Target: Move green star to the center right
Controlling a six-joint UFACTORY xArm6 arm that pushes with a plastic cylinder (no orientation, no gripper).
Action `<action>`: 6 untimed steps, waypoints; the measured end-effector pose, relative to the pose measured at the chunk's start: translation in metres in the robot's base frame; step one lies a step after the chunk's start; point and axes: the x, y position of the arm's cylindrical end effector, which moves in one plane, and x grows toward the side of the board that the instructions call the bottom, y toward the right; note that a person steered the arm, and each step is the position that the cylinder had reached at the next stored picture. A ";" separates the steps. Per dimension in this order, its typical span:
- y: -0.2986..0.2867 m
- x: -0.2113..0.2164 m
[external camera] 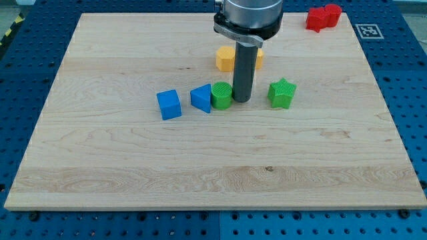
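Note:
The green star (281,93) lies on the wooden board (133,160), right of the middle. My tip (241,100) stands on the board to the star's left, with a gap between them. The tip touches or nearly touches the right side of a green round block (221,96). A blue triangular block (201,98) sits against the green round block's left side. A blue cube (169,104) lies further to the view's left.
A yellow block (227,59) lies behind the rod, partly hidden by it. A red block (323,17) sits at the board's top right corner. A black-and-white marker (369,30) is on the blue table by that corner.

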 end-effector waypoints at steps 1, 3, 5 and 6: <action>0.021 0.003; 0.084 0.003; 0.134 0.004; 0.154 0.004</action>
